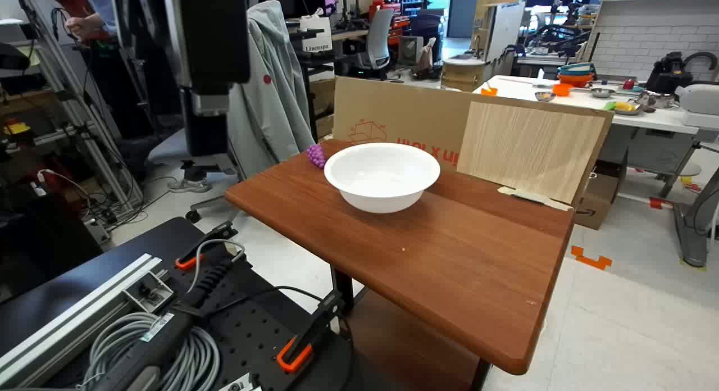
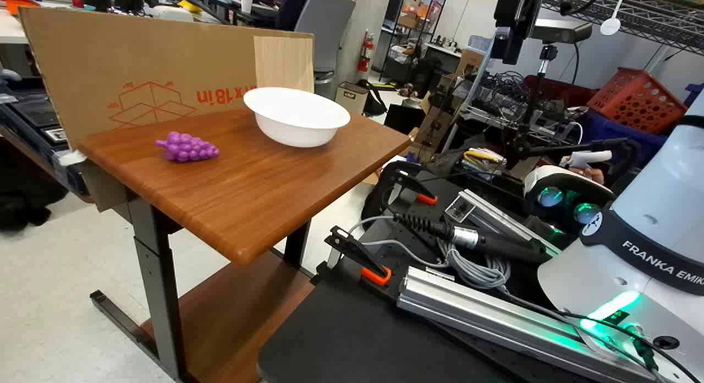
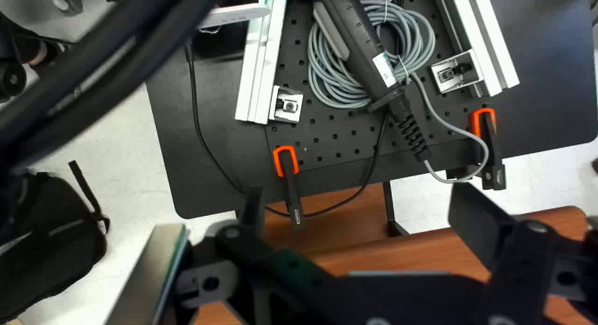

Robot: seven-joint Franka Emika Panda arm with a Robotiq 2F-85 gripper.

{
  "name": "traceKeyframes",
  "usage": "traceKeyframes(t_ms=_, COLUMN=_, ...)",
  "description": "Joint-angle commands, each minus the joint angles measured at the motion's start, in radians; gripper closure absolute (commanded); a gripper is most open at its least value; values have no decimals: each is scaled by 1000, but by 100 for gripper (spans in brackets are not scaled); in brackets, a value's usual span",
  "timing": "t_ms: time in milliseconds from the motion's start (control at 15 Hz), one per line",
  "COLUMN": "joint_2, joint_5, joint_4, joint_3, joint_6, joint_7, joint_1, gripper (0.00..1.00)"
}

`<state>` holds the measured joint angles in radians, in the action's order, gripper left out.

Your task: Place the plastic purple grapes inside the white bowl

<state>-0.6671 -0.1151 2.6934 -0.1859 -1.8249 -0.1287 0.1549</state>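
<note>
The plastic purple grapes lie on the brown wooden table beside the white bowl, with a gap between them in an exterior view. In an exterior view the grapes are partly hidden behind the bowl's rim. The white bowl stands upright on the table; it also shows in an exterior view. My gripper is open in the wrist view, its two black fingers wide apart with nothing between them. In an exterior view the gripper hangs high, away from the grapes and bowl. Neither grapes nor bowl shows in the wrist view.
The wooden table has a cardboard sheet standing along its far side. A black mounting table holds coiled grey cable, metal rails and orange-tipped clamps. A gap separates the two tables.
</note>
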Motion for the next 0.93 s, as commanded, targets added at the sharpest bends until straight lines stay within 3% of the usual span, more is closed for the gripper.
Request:
traceKeyframes(t_ms=0, joint_2=1, joint_5=2, joint_4=-2, joint_3=3, joint_6=3, joint_7=-2, joint_1=3, gripper=0)
traceKeyframes(t_ms=867, joint_2=30, joint_5=-1, joint_4=-27, joint_3=24, joint_6=0, joint_7=13, joint_1=-7, gripper=0)
